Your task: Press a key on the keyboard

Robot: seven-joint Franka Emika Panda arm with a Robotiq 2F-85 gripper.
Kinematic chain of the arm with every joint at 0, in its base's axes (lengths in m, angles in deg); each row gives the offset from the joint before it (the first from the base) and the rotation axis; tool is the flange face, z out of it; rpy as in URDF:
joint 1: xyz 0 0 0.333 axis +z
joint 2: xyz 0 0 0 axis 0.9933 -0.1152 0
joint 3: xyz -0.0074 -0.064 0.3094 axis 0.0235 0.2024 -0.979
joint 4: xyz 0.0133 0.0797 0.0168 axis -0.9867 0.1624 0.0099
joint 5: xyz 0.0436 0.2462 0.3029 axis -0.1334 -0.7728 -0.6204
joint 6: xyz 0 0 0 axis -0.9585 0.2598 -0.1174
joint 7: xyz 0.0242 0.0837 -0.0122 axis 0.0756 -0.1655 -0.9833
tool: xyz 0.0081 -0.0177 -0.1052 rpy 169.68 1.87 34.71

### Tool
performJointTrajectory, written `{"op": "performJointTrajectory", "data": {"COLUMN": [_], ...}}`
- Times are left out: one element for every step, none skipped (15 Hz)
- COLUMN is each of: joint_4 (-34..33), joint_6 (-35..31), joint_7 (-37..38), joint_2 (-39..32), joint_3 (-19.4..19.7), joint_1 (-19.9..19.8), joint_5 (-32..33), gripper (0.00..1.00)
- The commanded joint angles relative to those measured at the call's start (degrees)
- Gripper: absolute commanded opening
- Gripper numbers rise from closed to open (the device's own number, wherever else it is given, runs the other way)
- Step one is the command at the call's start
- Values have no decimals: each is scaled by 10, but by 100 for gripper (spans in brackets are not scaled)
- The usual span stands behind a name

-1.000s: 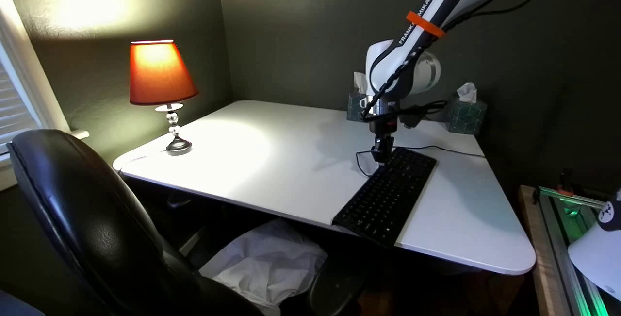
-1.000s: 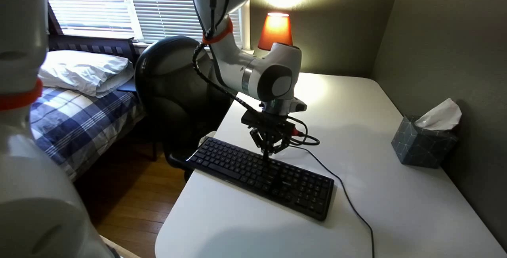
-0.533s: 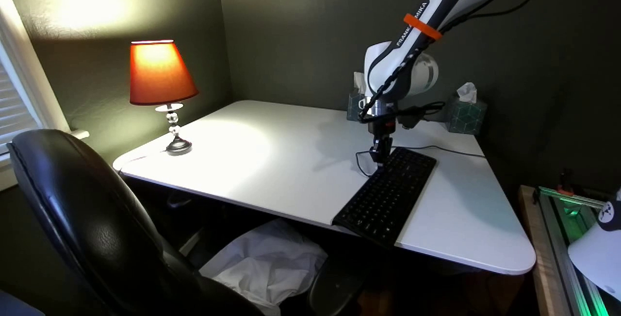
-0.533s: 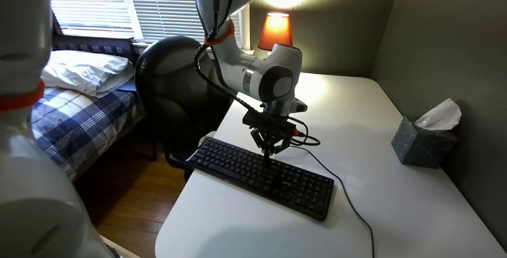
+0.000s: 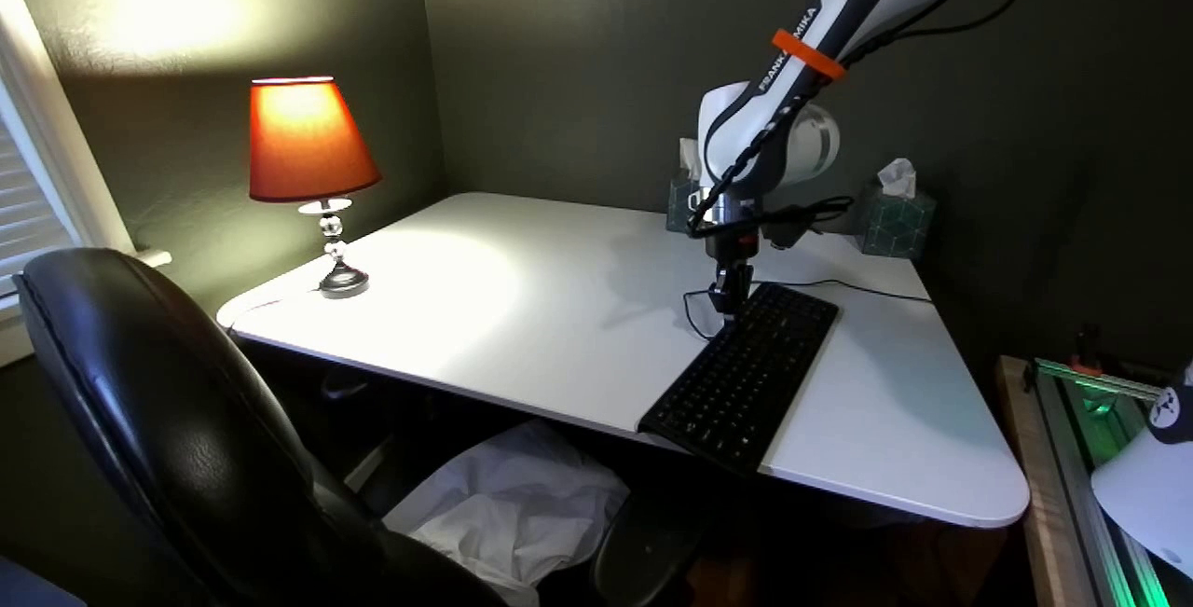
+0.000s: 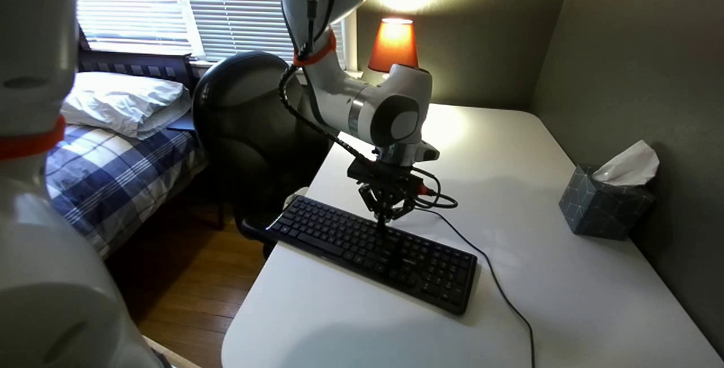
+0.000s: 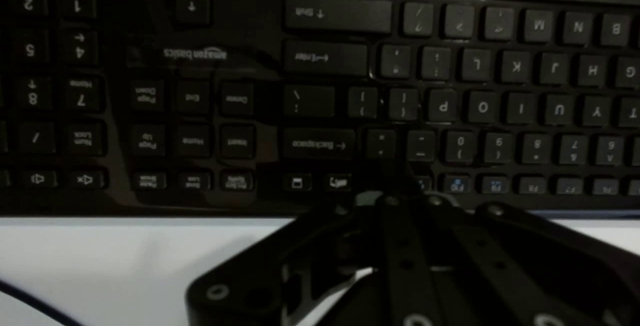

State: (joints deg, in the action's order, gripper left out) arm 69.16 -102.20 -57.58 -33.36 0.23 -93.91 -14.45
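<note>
The long black keyboard (image 5: 732, 406) lies on the white desk, one end at the desk's edge. It also shows in an exterior view (image 6: 334, 238). In the wrist view the keyboard (image 7: 325, 103) fills the upper part, its key letters upside down. My gripper (image 6: 380, 223) is shut, with its fingertips together and pointing down at the keyboard's far long edge. In the wrist view the gripper (image 7: 392, 176) reaches over the top key row, near the plus and minus keys. Its dark tips hide some function keys. I cannot tell whether they touch a key.
A thin black cable (image 6: 498, 283) runs from the keyboard across the desk (image 5: 569, 281). Tissue boxes (image 5: 897, 225) stand at the wall; one shows in an exterior view (image 6: 602, 207). A lit lamp (image 5: 308, 145) stands on the desk's far side. A black chair (image 5: 168, 420) stands at the edge.
The arm and gripper have shifted very slightly, a little sideways along the keyboard's far edge and slightly lower. The gripper stays shut and the keyboard has not moved.
</note>
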Motion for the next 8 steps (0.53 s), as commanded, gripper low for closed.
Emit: {"op": "performJointTrajectory", "data": {"joint_4": [-16, -17, -19, -20, -21, -21, -21, -21], "joint_6": [19, 21, 23, 25, 25, 26, 27, 27], "joint_7": [0, 0, 0, 0, 2, 2, 1, 0], "joint_2": [-16, -17, -17, -18, -19, -18, -18, -18], "joint_3": [-8, -8, -8, -8, -7, -7, -7, -7], "joint_1": [-10, -10, -10, -10, -9, -9, -10, -10], "joint_5": [-8, -8, -8, -8, -7, -7, -8, -8], "gripper": [0, 0, 0, 0, 0, 0, 0, 0]}}
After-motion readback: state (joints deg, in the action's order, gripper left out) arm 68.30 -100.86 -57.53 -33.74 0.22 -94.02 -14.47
